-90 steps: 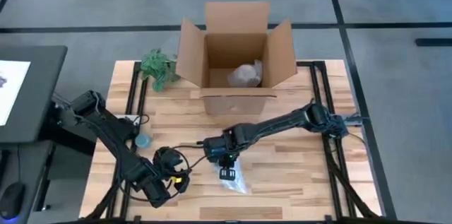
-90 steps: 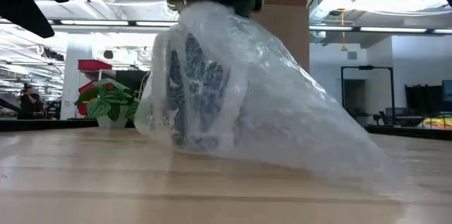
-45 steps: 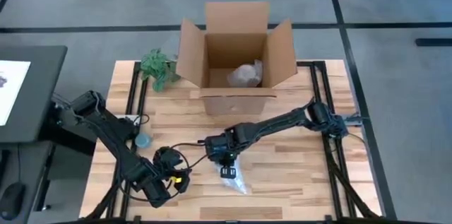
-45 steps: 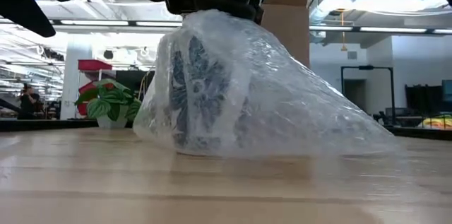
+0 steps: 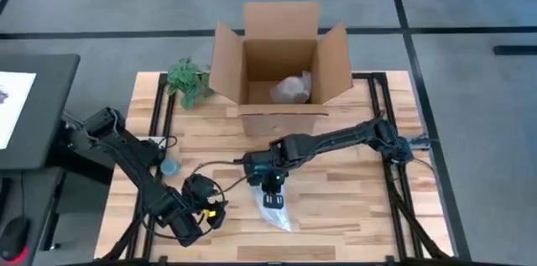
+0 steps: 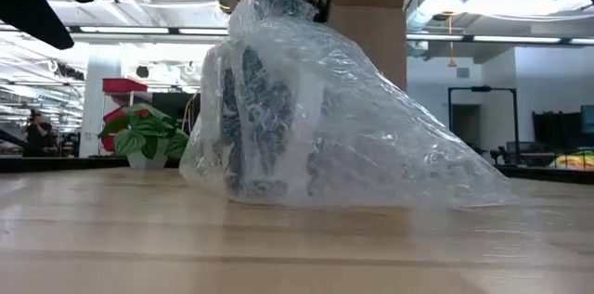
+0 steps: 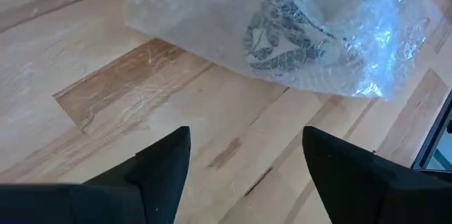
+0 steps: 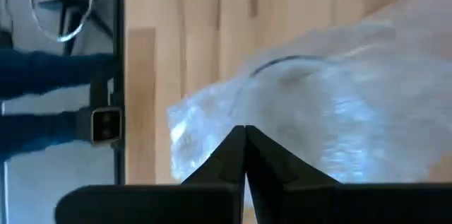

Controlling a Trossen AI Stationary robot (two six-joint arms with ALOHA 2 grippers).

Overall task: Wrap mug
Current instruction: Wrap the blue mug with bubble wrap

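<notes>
While the mug (image 6: 264, 118) sits already inside the wrap (image 5: 275, 209) just under my right claw (image 5: 271, 190), the fingers are pressed together, empty; loose ends remain to fold.

Industrial workshop, taped floor (image 5: 470, 14) (overhead striplights (image 6: 139, 30))

Grey floor (image 5: 470, 14) crossed by dark lines surrounds the wooden table (image 5: 352, 216); ceiling strip lights (image 6: 139, 30) glow beyond.
</notes>
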